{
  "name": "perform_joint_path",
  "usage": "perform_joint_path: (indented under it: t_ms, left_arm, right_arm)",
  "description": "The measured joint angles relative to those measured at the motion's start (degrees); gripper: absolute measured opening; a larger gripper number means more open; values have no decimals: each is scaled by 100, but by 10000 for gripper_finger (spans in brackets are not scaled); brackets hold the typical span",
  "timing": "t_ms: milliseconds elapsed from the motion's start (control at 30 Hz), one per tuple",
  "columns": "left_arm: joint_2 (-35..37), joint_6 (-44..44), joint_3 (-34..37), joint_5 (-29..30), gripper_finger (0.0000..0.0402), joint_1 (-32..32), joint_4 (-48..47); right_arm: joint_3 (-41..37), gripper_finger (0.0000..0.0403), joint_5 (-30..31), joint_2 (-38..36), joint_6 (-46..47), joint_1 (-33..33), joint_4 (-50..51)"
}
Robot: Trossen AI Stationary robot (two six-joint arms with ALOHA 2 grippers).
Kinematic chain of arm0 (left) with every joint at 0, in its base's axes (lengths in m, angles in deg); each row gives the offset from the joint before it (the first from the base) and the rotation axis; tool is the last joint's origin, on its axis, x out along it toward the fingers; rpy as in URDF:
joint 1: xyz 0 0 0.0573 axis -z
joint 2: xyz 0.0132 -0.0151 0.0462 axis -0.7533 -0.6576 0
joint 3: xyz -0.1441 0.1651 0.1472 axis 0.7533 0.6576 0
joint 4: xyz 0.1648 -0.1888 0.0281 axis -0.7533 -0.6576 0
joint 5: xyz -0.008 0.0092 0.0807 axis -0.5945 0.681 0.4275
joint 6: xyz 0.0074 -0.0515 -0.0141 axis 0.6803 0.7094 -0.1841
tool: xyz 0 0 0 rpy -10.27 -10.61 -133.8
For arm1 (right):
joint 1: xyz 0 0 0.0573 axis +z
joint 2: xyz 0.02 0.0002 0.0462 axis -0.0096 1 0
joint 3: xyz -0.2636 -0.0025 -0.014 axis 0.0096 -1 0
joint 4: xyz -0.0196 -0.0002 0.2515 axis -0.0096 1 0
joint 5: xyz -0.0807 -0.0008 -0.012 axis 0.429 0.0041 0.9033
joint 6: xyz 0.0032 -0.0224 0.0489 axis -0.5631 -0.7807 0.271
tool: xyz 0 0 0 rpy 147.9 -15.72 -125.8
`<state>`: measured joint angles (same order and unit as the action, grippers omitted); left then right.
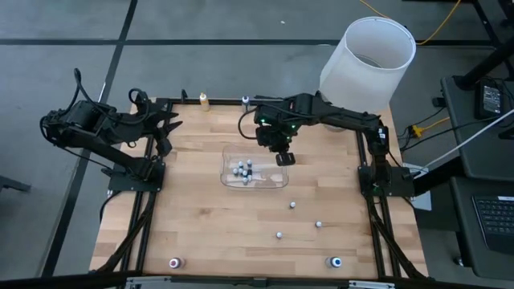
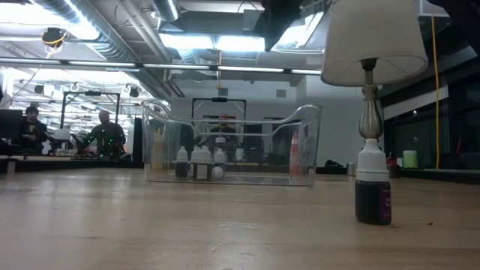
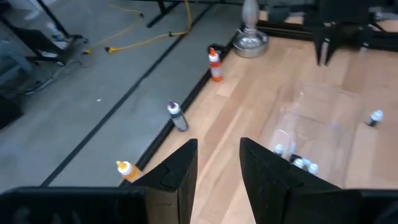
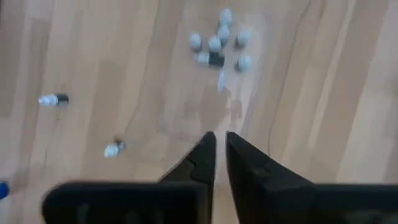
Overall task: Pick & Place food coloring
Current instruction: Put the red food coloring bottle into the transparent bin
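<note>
Nearest the low camera: small dark purple food-coloring bottle (image 2: 373, 196) with a pale cap, upright on the wooden table (image 1: 209, 233), in front of the clear plastic bin (image 1: 277, 181). Inside the bin, a cluster of pale-capped bottles (image 1: 244, 170). Above the bin's far right edge, right gripper (image 1: 284, 159), fingers nearly together, holding nothing. Left of the bin, left gripper (image 1: 171, 135), partly open, empty.

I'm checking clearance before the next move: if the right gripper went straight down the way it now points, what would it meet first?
Probably the clear container. The right gripper, fingers nearly together and empty, hangs over its bare part, apart from the small bottles clustered at the other end. Depth is unclear, so floor or rim cannot be told.
</note>
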<state>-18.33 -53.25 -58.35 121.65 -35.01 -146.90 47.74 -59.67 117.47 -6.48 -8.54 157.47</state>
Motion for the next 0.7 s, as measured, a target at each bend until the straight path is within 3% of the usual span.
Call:
perform_joint_path:
  t_ms: [233,367,500,700]
  left_arm:
    - [0,7,0,-143,116,0,-98]
    - [3,9,0,-115,116,0,-254]
    - [1,142,0,-112,116,2,-499]
    - [1,162,0,-110,116,0,-689]
  right_arm:
    - [-19,32,438,-7,546,254,643]
    - [-520,24,466,-345,940,443,590]
    - [-1983,19,535,-1049,1580,597,348]
    - [-4100,18,141,-2257,2637,881,-1064]
